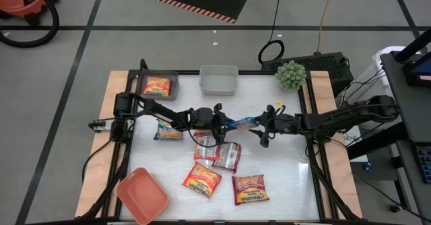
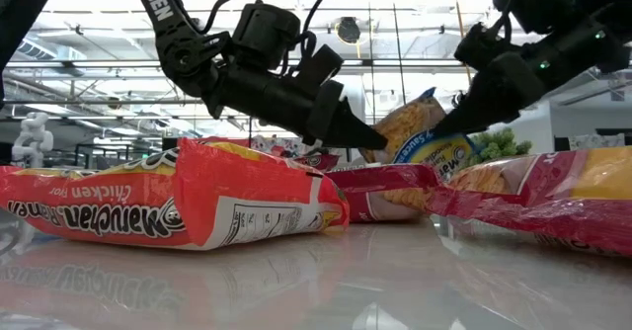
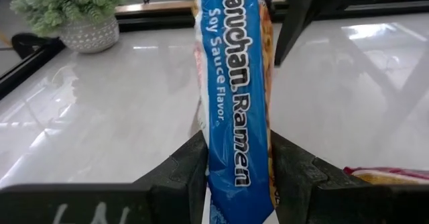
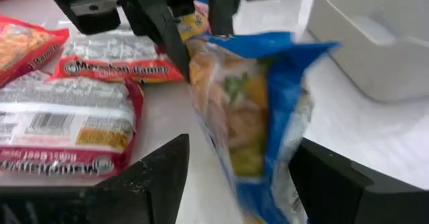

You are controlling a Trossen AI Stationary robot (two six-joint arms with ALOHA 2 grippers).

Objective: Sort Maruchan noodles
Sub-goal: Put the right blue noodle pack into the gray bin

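1. Fingers of my left gripper (image 1: 225,122) clamp the blue soy sauce packet (image 1: 241,123) above mid-table.
2. My right gripper (image 1: 261,125) stands spread wide around that packet's other end.
3. Other noodle packets (image 1: 202,179) lie nearer me; one rests in the grey bin (image 1: 159,85) beyond.

Bright overhead light; glare on table (image 3: 120,117), perhaps soft.

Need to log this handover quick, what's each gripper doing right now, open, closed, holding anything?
Left gripper: shut on the blue soy sauce packet, held above the table.
Right gripper: open, fingers either side of the same packet, not gripping it.
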